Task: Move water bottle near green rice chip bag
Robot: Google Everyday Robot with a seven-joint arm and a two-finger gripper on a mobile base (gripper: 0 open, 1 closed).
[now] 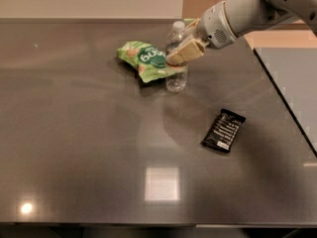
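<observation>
While the water bottle (177, 79) is being kept upright on the far part of the table (99, 148), just right of the green rice chip bag (143, 59), its middle is being released by the gripper (175, 58).

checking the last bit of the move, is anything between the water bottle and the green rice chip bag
Nothing visible: the water bottle stands right beside the green rice chip bag, with the gripper at its upper body.
</observation>
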